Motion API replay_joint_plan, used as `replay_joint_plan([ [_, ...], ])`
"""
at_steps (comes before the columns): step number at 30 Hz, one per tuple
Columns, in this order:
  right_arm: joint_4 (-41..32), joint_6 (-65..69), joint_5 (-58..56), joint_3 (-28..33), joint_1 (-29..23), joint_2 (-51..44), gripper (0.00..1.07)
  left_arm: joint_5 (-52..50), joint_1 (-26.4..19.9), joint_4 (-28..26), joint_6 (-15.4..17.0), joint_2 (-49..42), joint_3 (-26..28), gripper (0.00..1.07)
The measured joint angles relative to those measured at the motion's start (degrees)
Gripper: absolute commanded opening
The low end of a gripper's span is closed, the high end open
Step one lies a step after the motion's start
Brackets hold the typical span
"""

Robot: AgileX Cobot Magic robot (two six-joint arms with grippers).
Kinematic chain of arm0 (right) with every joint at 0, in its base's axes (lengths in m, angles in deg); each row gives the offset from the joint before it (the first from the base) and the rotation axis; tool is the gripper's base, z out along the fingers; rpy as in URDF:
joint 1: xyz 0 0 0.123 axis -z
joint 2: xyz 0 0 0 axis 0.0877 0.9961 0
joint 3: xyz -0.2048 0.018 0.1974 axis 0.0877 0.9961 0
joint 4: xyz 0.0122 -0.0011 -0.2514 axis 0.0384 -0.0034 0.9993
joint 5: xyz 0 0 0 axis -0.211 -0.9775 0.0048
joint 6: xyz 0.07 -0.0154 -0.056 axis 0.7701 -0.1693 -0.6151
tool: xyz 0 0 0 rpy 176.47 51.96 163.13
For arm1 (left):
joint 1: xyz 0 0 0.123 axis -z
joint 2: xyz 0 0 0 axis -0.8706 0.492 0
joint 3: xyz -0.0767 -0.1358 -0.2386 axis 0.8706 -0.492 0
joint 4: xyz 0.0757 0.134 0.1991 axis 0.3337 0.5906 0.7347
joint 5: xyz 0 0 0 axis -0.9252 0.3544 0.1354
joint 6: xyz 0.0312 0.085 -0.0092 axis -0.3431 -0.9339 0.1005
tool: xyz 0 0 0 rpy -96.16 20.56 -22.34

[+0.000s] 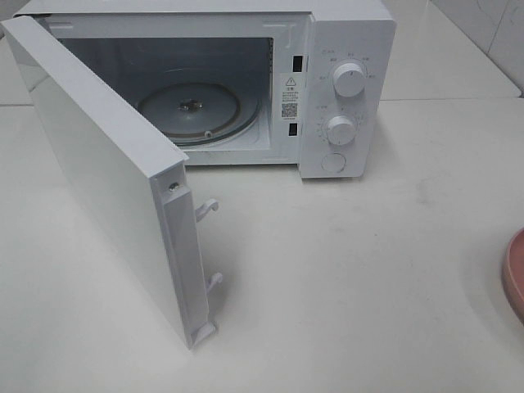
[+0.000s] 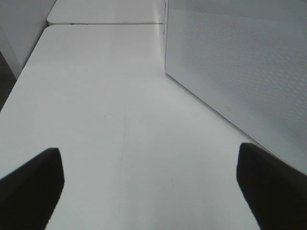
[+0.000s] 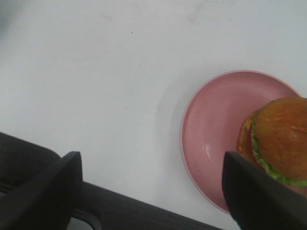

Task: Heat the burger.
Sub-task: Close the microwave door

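Note:
The burger (image 3: pixel 280 139), with a golden-brown bun and green lettuce frill, lies on a round pink plate (image 3: pixel 216 129) in the right wrist view. My right gripper (image 3: pixel 151 191) is open and empty above the table, with the burger off to one side near one finger (image 3: pixel 254 196). In the exterior high view only the plate's edge (image 1: pixel 514 274) shows at the far right; the burger and both grippers are out of that view. The white microwave (image 1: pixel 344 90) stands at the back with its door (image 1: pixel 115 180) swung wide open and its glass turntable (image 1: pixel 196 110) bare. My left gripper (image 2: pixel 148 187) is open and empty over the table beside the door's mesh panel (image 2: pixel 240 57).
The open door juts forward over the left part of the white table (image 1: pixel 352 270). Two knobs (image 1: pixel 350 79) and a button sit on the microwave's right panel. A second table (image 2: pixel 100 12) adjoins farther off in the left wrist view.

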Motion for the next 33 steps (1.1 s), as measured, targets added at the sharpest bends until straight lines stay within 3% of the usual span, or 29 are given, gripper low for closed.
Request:
replay_joint_plan([
  [2, -0.11, -1.78, -0.11, 0.00, 4.07, -2.52, 0.76, 0.00, 0.00, 0.00, 0.00, 0.00, 0.00, 0.89],
  [11, -1.83, -4.13, -0.29, 0.57, 12.15, -9.91, 0.76, 0.00, 0.00, 0.00, 0.00, 0.00, 0.00, 0.89],
  [16, -4.18, -5.56, 0.74, 6.93, 16.62, -16.50, 0.76, 0.00, 0.00, 0.00, 0.00, 0.00, 0.00, 0.89],
  [21, -6.30, -6.88, 2.52, 10.03, 18.51, -21.77, 0.76, 0.00, 0.00, 0.00, 0.00, 0.00, 0.00, 0.89],
  [33, -7.33, -7.62, 3.50, 10.14, 19.37, -31.74, 0.76, 0.00, 0.00, 0.00, 0.00, 0.00, 0.00, 0.89],
])
